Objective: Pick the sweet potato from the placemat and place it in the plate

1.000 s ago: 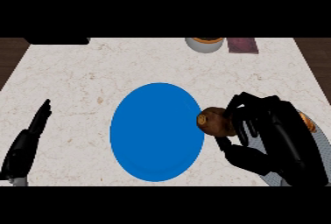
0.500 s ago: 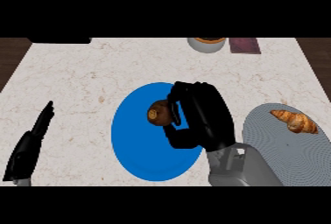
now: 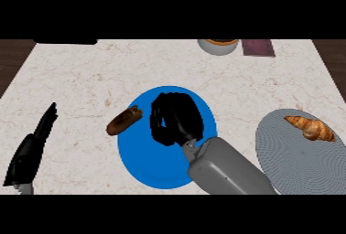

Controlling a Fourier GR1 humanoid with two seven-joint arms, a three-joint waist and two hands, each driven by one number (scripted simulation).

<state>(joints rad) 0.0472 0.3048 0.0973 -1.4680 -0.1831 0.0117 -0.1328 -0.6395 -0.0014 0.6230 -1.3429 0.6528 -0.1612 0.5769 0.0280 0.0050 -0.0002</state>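
Right hand [image 3: 175, 119] stands over the centre of the blue plate [image 3: 152, 171], its grey forearm entering from the lower edge of the frame. The hand is released and empty: its fingers look relaxed and enclose nothing, and a strip of blue shows between them and the sweet potato [image 3: 123, 120]. The sweet potato sits just left of the hand, across the plate's left rim, part over the blue and part over the marble counter [image 3: 88, 77]. Whether it rests flat or is tipped on the rim cannot be told. Right of centre lies the grey placemat [image 3: 290, 160] with a croissant [image 3: 310, 128] on it, well apart from the plate's contents. Left hand [image 3: 30, 148] rests at the lower left, fingers straight, taking no part. In my judgement the placement is marginal. Perched on the rim, the potato may roll outward onto the counter. A sideways sweep of the right hand as it lifts away could knock it off. A gentle inward push would secure it.
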